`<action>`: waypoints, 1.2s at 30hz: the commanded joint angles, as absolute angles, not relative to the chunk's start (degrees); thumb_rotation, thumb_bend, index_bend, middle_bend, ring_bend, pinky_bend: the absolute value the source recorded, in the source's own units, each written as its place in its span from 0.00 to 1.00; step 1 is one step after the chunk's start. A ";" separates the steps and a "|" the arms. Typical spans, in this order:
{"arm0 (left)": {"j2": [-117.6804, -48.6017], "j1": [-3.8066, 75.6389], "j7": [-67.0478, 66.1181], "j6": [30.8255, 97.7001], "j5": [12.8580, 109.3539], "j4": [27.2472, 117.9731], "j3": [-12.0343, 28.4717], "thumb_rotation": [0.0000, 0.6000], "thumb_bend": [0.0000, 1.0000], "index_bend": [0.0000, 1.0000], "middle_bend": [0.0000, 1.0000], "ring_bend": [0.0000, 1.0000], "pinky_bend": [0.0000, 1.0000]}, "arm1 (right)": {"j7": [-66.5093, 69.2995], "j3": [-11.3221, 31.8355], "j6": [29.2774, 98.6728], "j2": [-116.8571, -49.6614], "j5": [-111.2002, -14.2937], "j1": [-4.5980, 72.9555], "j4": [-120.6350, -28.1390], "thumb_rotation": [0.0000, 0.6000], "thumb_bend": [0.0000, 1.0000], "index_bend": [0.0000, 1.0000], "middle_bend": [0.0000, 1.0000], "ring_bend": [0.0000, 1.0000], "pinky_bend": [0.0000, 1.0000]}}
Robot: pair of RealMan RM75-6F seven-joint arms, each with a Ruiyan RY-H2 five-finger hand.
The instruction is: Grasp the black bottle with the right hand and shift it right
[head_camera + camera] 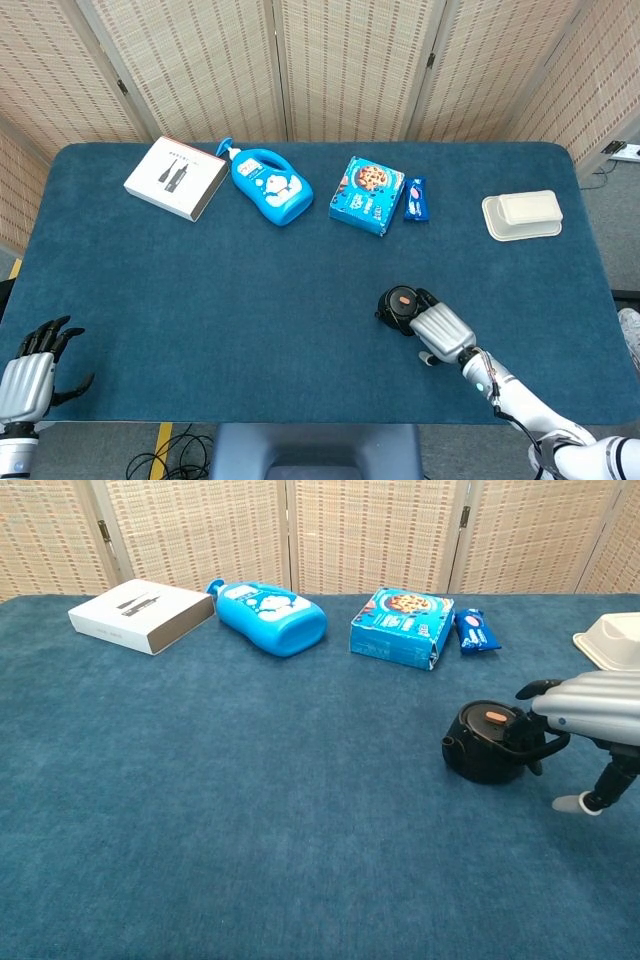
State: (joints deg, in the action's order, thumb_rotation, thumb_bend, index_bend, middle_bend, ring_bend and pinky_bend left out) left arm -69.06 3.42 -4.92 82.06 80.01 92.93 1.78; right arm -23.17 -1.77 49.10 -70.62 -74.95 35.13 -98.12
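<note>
The black bottle stands upright on the blue table, right of centre and toward the near edge. An orange mark shows on its cap. A small spout projects from its left side in the chest view.

The right hand is at the bottle's right side. Its dark fingers curl over the bottle's right shoulder and touch it; the thumb hangs down to the right, apart from the bottle. The bottle rests on the table. Whether the fingers have a firm grasp cannot be told from either view.

The left hand lies at the near left corner of the table, well apart from everything else. Its fingers are spread and released, holding nothing. It shows in the head view only.

Along the far edge, left to right:
- A white box, lying flat.
- A blue jug, lying on its side just beside the box.
- A biscuit box, lying flat.
- A small blue packet, just right of the biscuit box.
- A white lidded container, well apart to the right, cut off at the frame edge in the chest view.
</note>
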 commanded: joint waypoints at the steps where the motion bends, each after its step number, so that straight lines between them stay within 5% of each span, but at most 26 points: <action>1: -69.09 3.43 -4.89 82.03 79.97 92.89 1.80 1.00 0.27 0.26 0.12 0.11 0.15 | -23.29 -1.93 48.95 -70.54 -74.79 35.14 -98.21 1.00 0.19 0.45 0.47 0.38 0.00; 9: -69.23 3.47 -4.91 81.84 79.94 92.79 1.76 1.00 0.27 0.26 0.12 0.11 0.14 | -22.26 -2.07 47.66 -70.36 -73.45 35.42 -98.21 1.00 0.19 0.50 0.51 0.41 0.00; 24: -68.65 3.31 -5.11 81.15 79.05 93.27 1.58 1.00 0.27 0.26 0.12 0.11 0.14 | -17.45 1.16 43.35 -70.67 -71.60 39.24 -97.06 1.00 0.18 0.78 0.80 0.68 0.00; 36: -68.35 3.02 -5.16 81.43 78.95 93.49 1.52 1.00 0.27 0.26 0.12 0.11 0.14 | -14.68 2.39 40.94 -70.35 -70.07 41.58 -96.88 1.00 0.00 0.91 0.94 0.81 0.01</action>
